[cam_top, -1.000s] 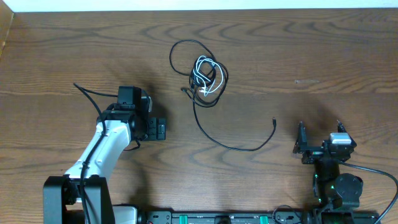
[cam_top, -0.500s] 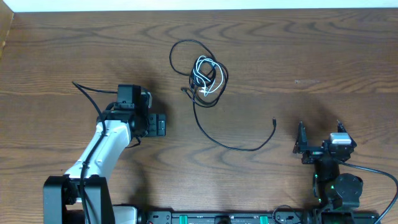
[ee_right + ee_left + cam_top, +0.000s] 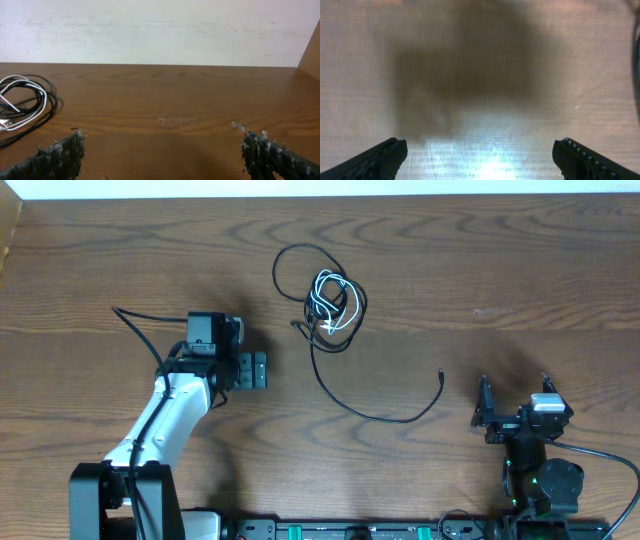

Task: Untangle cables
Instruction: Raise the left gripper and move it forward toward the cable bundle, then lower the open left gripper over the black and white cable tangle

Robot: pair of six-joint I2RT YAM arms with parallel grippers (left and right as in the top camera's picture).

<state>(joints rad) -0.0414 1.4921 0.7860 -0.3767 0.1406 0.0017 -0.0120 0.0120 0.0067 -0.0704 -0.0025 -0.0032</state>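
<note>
Overhead: the white cable (image 3: 330, 300) lies knotted in the loops of the black cable (image 3: 395, 421), at the far middle of the tabletop (image 3: 560, 270); nothing is untangled yet. Left wrist: left claw (image 3: 480, 145) released, only bare wood under it. Right wrist: right claw (image 3: 161, 137) released, empty, the tangle at far left.

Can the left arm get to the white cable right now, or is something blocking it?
Probably yes. The left gripper is open, and only bare table lies between it and the loops around the white cable. But that cable sits looped inside the black cable's coils, so taking it alone may be tricky.
</note>
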